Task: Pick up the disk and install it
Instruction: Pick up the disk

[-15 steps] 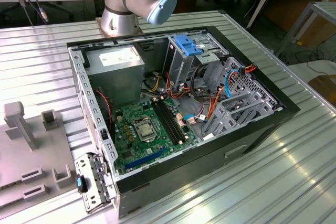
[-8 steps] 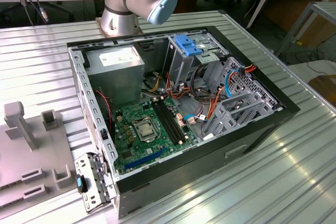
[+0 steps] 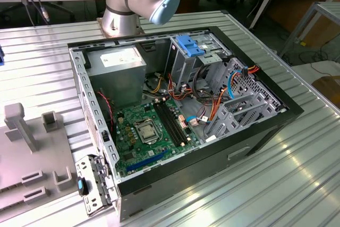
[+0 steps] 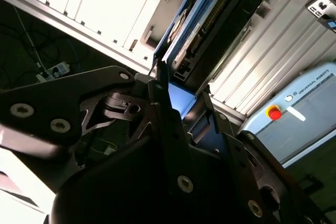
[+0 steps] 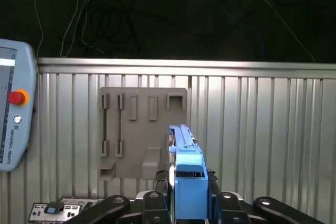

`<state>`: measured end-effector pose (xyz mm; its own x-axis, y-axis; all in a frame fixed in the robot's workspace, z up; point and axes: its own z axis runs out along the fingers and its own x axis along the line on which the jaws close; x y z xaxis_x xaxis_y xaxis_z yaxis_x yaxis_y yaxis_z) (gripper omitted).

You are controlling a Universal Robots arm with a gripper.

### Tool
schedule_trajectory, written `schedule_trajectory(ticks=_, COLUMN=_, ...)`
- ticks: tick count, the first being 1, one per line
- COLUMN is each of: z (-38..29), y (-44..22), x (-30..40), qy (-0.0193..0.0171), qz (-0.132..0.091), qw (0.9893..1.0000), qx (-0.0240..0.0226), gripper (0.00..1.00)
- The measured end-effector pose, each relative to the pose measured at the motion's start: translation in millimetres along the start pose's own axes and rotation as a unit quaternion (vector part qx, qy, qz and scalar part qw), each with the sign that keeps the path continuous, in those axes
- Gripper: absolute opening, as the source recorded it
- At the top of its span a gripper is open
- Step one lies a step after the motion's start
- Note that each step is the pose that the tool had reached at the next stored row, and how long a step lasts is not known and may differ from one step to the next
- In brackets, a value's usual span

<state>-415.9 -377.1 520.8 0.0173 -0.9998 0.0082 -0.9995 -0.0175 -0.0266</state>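
Lying open on the table, the case exposes its cage for loading. Over the table by the grey holder, the disk is held edge-on, the gripper clamped on its blue frame, apparently leaving the rails free.

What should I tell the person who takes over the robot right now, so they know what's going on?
Gripper: shut on the disk, which it holds edge-on in its blue carrier.
Disk: in the air above the grey holder plate on the ribbed table.
Done: the disk is picked up.
Left: installing it. The open computer case does not have this disk in it yet.
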Motion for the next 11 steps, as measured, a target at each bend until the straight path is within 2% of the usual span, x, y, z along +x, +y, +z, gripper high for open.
schedule_trajectory(ticks=5, z=0.5, y=-18.0, x=0.3, qy=0.0, qz=0.0, qw=1.0, qx=0.0, gripper=0.37)
schedule_trajectory(ticks=8, z=0.9, y=-34.7, x=0.6, qy=0.0, qz=0.0, qw=1.0, qx=0.0, gripper=0.37)
schedule_trajectory(ticks=10, z=1.1, y=-41.5, x=0.7, qy=0.0, qz=0.0, qw=1.0, qx=0.0, gripper=0.37)
schedule_trajectory(ticks=11, z=1.3, y=-47.2, x=0.8, qy=0.0, qz=0.0, qw=1.0, qx=0.0, gripper=0.37)
